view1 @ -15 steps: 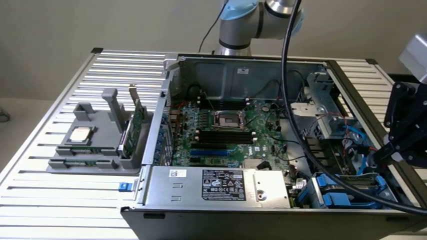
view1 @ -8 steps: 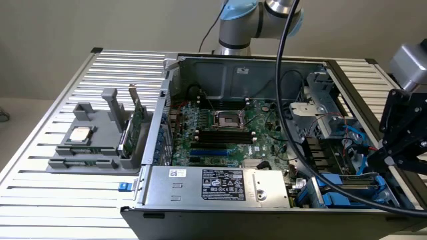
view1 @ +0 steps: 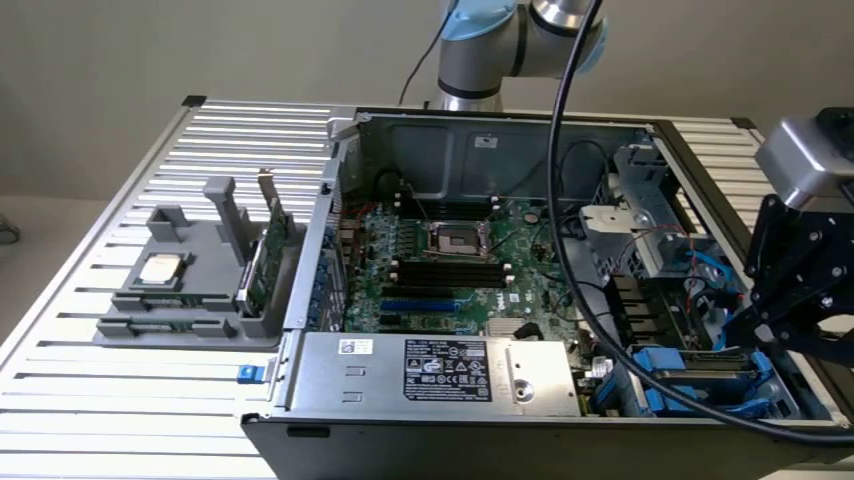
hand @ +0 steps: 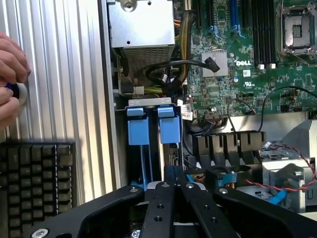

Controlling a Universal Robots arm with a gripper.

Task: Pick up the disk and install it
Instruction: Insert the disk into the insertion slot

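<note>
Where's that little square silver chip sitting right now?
In the exterior view the chip lies in the grey holder at the view's left, with the upright green card between it and the open computer case.

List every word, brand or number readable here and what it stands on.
"DELL", white letters on the green motherboard.
The power supply label: dense print, too small to read.
The small white sticker on the same silver housing: too small to read.

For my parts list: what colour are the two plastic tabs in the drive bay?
The tabs are blue; the wrist view shows them best.
</note>
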